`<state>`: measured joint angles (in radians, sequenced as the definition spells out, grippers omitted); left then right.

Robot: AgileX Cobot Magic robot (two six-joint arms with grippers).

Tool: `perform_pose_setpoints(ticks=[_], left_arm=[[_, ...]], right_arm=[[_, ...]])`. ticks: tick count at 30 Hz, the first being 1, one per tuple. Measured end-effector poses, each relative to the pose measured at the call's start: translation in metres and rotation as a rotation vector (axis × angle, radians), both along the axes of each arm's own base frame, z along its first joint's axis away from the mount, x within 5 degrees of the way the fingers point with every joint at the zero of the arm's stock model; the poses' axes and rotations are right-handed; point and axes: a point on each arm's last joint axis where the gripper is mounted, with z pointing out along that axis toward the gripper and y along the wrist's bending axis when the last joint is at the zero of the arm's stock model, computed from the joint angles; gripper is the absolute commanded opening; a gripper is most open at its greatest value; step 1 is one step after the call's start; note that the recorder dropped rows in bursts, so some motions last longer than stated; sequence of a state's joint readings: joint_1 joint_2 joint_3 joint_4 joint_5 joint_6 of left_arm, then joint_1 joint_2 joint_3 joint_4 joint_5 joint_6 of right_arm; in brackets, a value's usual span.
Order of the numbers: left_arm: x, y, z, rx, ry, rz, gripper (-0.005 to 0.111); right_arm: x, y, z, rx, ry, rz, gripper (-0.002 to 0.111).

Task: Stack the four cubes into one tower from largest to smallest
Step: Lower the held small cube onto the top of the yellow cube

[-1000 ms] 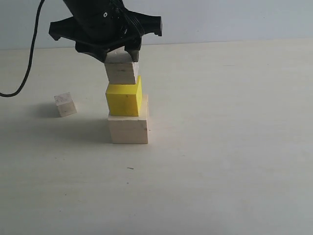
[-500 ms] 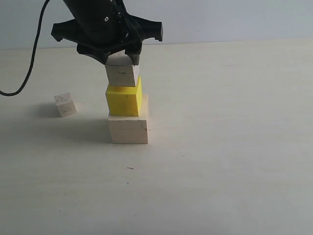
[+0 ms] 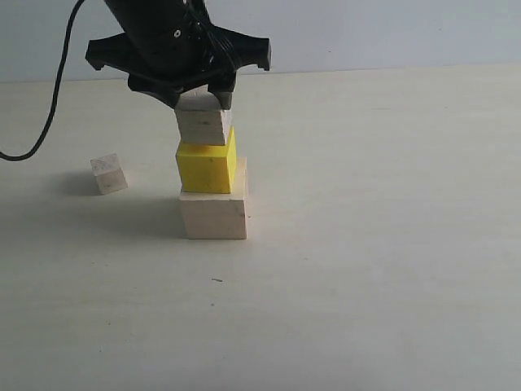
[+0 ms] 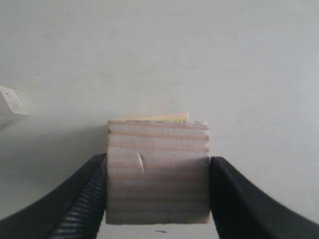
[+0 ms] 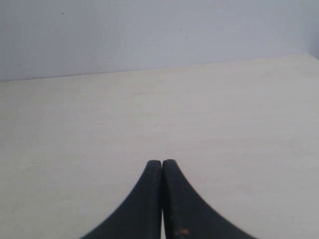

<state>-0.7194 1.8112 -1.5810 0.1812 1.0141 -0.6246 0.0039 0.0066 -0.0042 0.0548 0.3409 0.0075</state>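
Note:
The large pale wood cube [image 3: 213,216] stands on the table with the yellow cube [image 3: 207,169] on top of it. The medium-small wood cube [image 3: 202,125] is held slightly tilted just above the yellow one, a little to the left. My left gripper [image 3: 199,98] comes down from above and is shut on it; in the left wrist view both black fingers [image 4: 94,184] press the sides of this cube [image 4: 158,172], and a yellow sliver [image 4: 164,118] shows behind it. The smallest wood cube [image 3: 108,174] lies apart on the left. My right gripper [image 5: 162,162] is shut on nothing.
A black cable [image 3: 49,98] hangs down at the left of the exterior view and runs off its edge. The pale tabletop [image 3: 366,244] extends to the right and front of the stack. A light wall [image 5: 149,35] backs the table.
The medium-small wood cube was tilted above the yellow cube; it has come down slightly and is still held slightly tilted just above it. The left gripper has stayed around it.

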Motion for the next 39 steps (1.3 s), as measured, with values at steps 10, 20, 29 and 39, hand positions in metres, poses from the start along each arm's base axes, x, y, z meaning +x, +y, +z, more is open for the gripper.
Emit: perform_pose_setpoints(ticks=[10, 20, 29, 39], left_arm=[[0.0046, 0.0088, -0.0106, -0.010, 0.017, 0.024, 0.001], [0.0043, 0.0041, -0.0098, -0.055, 0.017, -0.004, 0.001], [0.0046, 0.0044, -0.0098, -0.047, 0.011, -0.015, 0.001], [0.0040, 0.0058, -0.0103, -0.030, 0.018, -0.015, 0.001]], right_arm=[[0.0000, 0.0000, 0.0000, 0.000, 0.000, 0.000, 0.000], [0.0000, 0.0000, 0.0000, 0.000, 0.000, 0.000, 0.000], [0.0000, 0.0000, 0.0000, 0.000, 0.000, 0.000, 0.000], [0.0000, 0.0000, 0.0000, 0.000, 0.000, 0.000, 0.000]])
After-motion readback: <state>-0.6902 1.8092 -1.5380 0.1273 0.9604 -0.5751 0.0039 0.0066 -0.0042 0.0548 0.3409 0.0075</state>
